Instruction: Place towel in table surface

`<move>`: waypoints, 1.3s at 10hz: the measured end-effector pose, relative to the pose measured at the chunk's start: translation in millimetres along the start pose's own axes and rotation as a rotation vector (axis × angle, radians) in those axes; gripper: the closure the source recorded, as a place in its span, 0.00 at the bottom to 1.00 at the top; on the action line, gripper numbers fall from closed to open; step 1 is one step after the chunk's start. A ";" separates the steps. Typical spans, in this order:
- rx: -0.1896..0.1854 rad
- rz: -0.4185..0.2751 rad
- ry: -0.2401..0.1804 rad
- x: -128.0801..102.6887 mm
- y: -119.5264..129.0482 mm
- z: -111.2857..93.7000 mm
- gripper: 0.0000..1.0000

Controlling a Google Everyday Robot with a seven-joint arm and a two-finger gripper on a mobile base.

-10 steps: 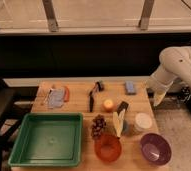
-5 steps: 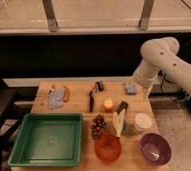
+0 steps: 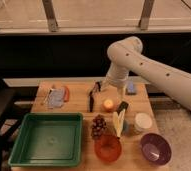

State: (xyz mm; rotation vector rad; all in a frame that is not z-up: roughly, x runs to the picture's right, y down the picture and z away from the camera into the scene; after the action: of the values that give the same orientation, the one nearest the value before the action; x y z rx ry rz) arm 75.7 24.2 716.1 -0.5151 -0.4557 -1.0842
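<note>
The towel (image 3: 55, 97), a small pale blue-grey cloth, lies crumpled at the left end of the table surface (image 3: 79, 107), a light tan wooden top. An orange item (image 3: 66, 93) touches its right side. My white arm reaches in from the right and bends down over the table's back middle. The gripper (image 3: 113, 91) hangs there, open and holding nothing, well to the right of the towel and high above the table.
A green tray (image 3: 46, 137) fills the front left. A black tool (image 3: 93, 95), a blue block (image 3: 131, 88), dark grapes (image 3: 98, 126), a pale yellow item (image 3: 119, 120), a white cup (image 3: 142, 121), an orange bowl (image 3: 108, 148) and a purple bowl (image 3: 155, 148) crowd the middle and right.
The arm has swung left from beyond the table's right end to over its back middle. Nothing on the table has moved.
</note>
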 end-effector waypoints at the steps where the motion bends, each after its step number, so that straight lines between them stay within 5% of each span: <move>1: 0.013 -0.039 -0.022 -14.8 -27.1 3.8 0.34; 8: 0.017 -0.037 -0.026 -13.5 -29.8 2.8 0.34; 13: 0.044 -0.107 -0.027 -5.9 -111.3 -0.4 0.34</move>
State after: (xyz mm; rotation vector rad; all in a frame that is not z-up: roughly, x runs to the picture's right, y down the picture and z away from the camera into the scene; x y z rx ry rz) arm -28.2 -13.5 731.3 -0.4715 -0.5338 -1.1682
